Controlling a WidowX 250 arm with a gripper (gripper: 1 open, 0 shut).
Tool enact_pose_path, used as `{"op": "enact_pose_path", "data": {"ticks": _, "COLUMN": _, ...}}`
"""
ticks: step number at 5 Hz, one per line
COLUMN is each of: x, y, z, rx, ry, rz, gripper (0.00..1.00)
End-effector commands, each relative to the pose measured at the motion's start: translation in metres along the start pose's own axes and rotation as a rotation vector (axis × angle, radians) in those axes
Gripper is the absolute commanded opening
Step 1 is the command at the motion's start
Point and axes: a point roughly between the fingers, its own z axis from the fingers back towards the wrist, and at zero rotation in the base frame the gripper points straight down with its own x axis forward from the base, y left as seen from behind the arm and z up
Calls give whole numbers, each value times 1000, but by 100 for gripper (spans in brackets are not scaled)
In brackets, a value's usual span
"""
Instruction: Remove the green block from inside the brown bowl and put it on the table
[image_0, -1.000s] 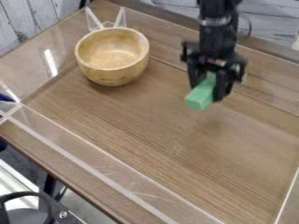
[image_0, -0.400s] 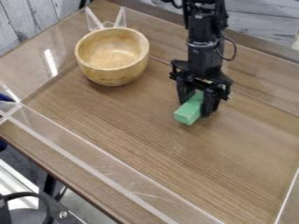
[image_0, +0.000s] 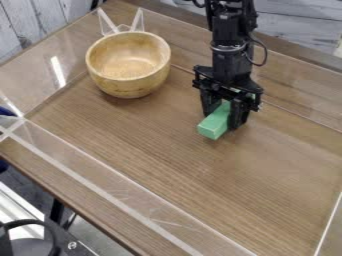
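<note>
The green block (image_0: 215, 124) is low over the table (image_0: 160, 170), right of centre, held between the black fingers of my gripper (image_0: 222, 118), which points straight down and is shut on it. I cannot tell whether the block's underside touches the wood. The brown bowl (image_0: 128, 63) stands at the back left, apart from the gripper, and its pale inside holds nothing.
Clear transparent walls (image_0: 80, 175) run along the table's edges. A thin white wire frame (image_0: 114, 22) stands behind the bowl. A dark cable loop (image_0: 20, 236) hangs below the front left corner.
The gripper has carried the green block down and to the left, from well above the table to just over the wood. The bowl has not moved.
</note>
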Motion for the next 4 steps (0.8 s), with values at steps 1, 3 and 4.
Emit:
{"op": "enact_pose_path", "data": {"ticks": 1, "x": 16, "y": 5, "z": 18, "rx": 18, "ry": -79, "rz": 1, "gripper": 0}}
{"op": "enact_pose_path", "data": {"ticks": 3, "x": 18, "y": 10, "z": 15, "rx": 20, "ry": -80, "rz": 7, "gripper": 0}}
{"op": "enact_pose_path", "data": {"ticks": 4, "x": 17, "y": 11, "z": 16, "rx": 18, "ry": -83, "rz": 8, "gripper": 0}}
